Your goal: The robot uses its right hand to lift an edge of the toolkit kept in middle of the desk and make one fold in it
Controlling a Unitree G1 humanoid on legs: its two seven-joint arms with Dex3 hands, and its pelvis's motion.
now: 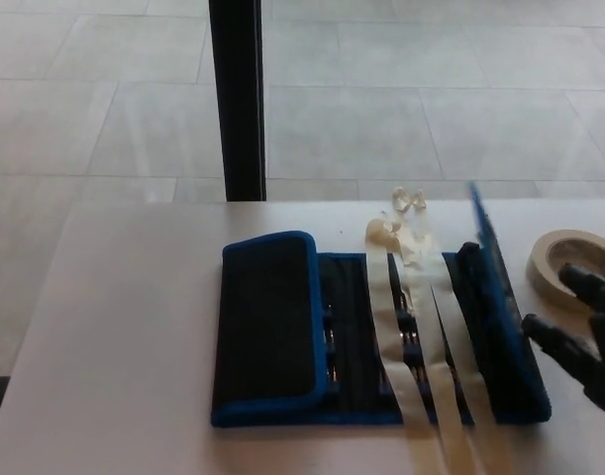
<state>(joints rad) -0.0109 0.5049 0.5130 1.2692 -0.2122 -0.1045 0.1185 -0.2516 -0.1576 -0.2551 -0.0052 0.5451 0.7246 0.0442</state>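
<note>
At desk centre [134, 327], toolkit [371, 336] with right flap [500, 317] tipped upright, propped by right hand [579, 336], fingers spread behind, nothing gripped, mid-fold probably.

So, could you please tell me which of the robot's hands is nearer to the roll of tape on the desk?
Right. The right hand sits just below the roll of tape, its fingertips at the rim. The left hand is not in view.
</note>
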